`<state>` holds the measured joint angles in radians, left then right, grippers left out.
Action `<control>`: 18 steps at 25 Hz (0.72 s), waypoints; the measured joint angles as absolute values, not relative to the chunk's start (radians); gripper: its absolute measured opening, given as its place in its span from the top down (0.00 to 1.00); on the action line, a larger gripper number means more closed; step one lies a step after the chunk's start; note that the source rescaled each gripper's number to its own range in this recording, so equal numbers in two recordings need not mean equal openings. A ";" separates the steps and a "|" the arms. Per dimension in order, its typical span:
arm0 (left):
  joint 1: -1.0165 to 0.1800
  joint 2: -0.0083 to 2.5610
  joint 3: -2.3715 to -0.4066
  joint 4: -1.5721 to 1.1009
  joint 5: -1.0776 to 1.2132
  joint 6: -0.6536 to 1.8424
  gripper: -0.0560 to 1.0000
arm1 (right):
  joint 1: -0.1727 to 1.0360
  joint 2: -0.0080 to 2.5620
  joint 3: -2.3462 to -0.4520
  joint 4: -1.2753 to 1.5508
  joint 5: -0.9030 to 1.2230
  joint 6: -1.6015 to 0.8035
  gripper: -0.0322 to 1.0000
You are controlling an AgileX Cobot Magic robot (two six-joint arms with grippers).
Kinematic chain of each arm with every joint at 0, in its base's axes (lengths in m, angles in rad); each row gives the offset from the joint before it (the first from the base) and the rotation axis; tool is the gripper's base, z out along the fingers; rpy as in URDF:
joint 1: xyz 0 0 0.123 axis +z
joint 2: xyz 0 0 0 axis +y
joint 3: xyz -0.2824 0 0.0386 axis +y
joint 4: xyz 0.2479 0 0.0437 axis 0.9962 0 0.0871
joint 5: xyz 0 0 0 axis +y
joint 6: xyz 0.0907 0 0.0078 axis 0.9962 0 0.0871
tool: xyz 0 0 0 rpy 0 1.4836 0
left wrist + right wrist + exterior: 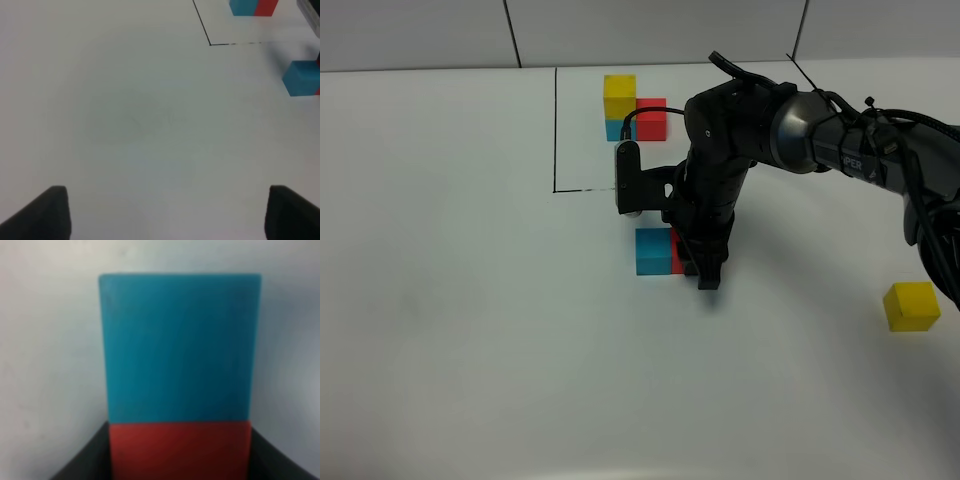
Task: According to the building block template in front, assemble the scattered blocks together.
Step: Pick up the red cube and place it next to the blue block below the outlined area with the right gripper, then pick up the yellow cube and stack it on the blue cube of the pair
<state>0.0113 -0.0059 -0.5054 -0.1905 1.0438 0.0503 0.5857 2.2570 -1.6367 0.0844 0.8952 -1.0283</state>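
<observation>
The right gripper (pixel 708 272) is clamped on the loose matte red cube (pixel 180 450). That cube sits on the white tabletop (pixel 440 320) and touches the loose matte cyan-blue cube (pixel 652 250), which lies at its 9 o'clock. The left gripper (pixel 167 212) hangs over bare table with its jaws spread wide and nothing between them.

The building block template (pixel 619 88), a yellow cube stacked on a cyan-blue one with a red one alongside, stands inside a thin black drawn outline (pixel 556 130) at 12 o'clock from the pair. The loose matte yellow cube (pixel 910 305) lies well apart, at about 4 o'clock.

The main risk is in letting go:
- If the jaws open unevenly or a finger sticks, the red cube may slide or twist, and a gap opens at the seam.
- Pushing further towards 9 o'clock would shove the light cyan-blue cube along or turn it askew.
- As the arm lifts, its low fingers could clip either cube.

Later the yellow cube has to go on the cyan-blue cube, not the red one. Setting it down off-centre, or bumping the unfixed pair, could topple it or knock the pair apart.
</observation>
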 joint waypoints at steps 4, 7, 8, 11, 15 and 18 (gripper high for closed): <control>0.011 -0.006 -0.505 -0.191 1.044 0.049 0.03 | 0.586 2.257 -1.637 0.085 0.895 -1.027 0.95; 0.011 -0.006 -0.505 -0.191 1.044 0.049 0.03 | 0.586 2.257 -1.637 0.091 0.896 -1.027 0.85; 0.011 -0.006 -0.505 -0.191 1.044 0.049 0.03 | 0.586 2.262 -1.634 0.093 0.896 -1.027 0.77; 0.011 -0.006 -0.505 -0.191 1.044 0.049 0.03 | 0.586 2.259 -1.633 0.096 0.902 -1.009 0.44; 0.011 -0.006 -0.505 -0.191 1.044 0.049 0.03 | 0.584 2.210 -1.628 0.070 0.887 -0.895 0.10; 0.011 -0.006 -0.505 -0.191 1.044 0.049 0.03 | 0.580 2.131 -1.589 -0.007 0.839 -0.753 0.02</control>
